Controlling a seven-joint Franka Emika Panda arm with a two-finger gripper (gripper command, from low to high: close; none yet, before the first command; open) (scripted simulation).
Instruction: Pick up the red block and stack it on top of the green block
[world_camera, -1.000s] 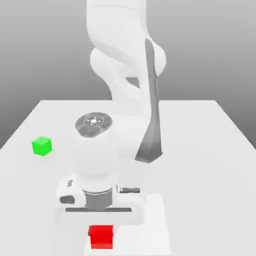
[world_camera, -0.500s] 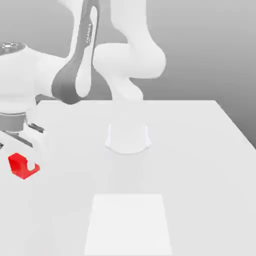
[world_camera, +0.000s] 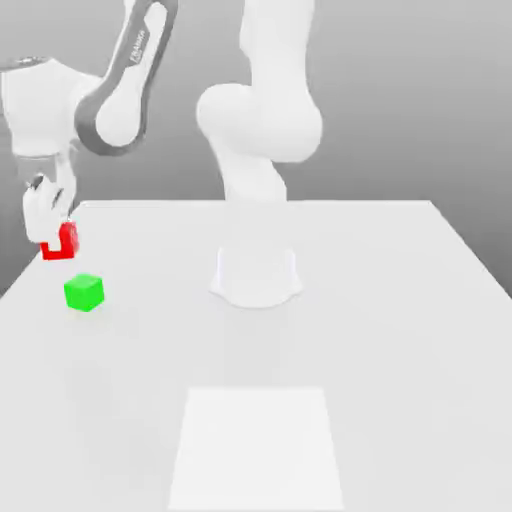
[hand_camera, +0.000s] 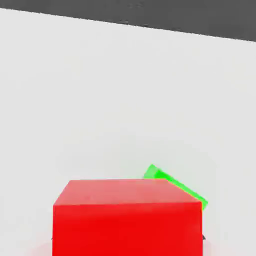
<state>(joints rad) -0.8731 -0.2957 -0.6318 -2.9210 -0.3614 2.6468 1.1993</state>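
Exterior view: white robot arm (world_camera: 255, 130) rising from a round base at the back of a pale worktop (world_camera: 380, 300), reaching over toward this view's left edge. Jaws (world_camera: 55, 232) hanging there above the worktop, pinching the red block (world_camera: 62, 242) between them. Red block lifted clear of the surface, partly hidden by the white finger (world_camera: 42, 212) in front of it. Green block (world_camera: 84, 292) resting on the worktop just below and slightly toward this view's right of the red one, with a clear gap between the two. Paler rectangular patch (world_camera: 258, 450) marked on the worktop nearer the camera, well apart from both blocks.

Hand view: red block (hand_camera: 127, 217) close up in the foreground, a plain glossy cube, bright solid red, no marks, top face lighter than the front face. Behind and beneath it, one corner of the green block (hand_camera: 176, 186) peeking out past the red block's edge, bright solid green, turned at an angle to the red one. Pale worktop (hand_camera: 125, 90) beyond.

Judged as the carry step, not yet lined up. Best done by shifting sideways until the green block sits fully hidden under the red, twisting the wrist so the edges run parallel, then lowering straight down and slowly, letting go only once the faces touch flat. Off-centre release likely to tip the red block off.
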